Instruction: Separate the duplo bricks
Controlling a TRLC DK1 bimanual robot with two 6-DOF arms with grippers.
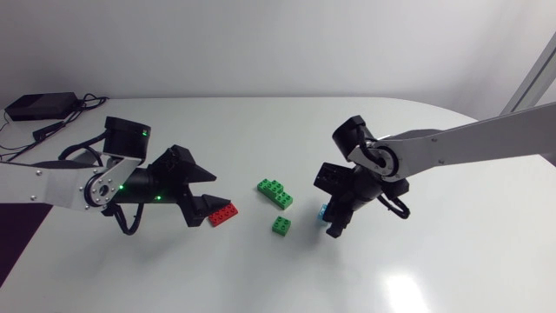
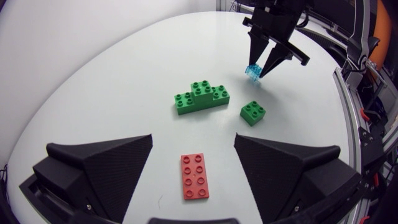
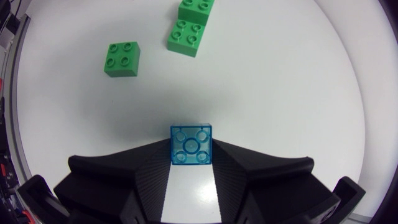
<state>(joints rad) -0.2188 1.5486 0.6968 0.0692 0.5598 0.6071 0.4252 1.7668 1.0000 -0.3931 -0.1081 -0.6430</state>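
Note:
A red two-by-four brick [image 2: 194, 176] lies flat on the white table between the spread fingers of my left gripper [image 2: 194, 149], and neither finger touches it. The head view shows this open gripper [image 1: 211, 196] just left of the red brick [image 1: 223, 214]. A stepped stack of green bricks [image 1: 274, 193] and a small green brick [image 1: 281, 225] rest near the table's middle. My right gripper [image 1: 334, 228] points down to their right, shut on a clear light-blue brick [image 3: 190, 145]. The blue brick [image 2: 252, 71] hangs at its fingertips just above the table.
The table's curved far edge [image 1: 261, 97] runs behind the work area. A black box with cables [image 1: 39, 106] sits at the back left corner. The small green brick [image 3: 122, 59] and the green stack [image 3: 191, 28] lie ahead of my right gripper.

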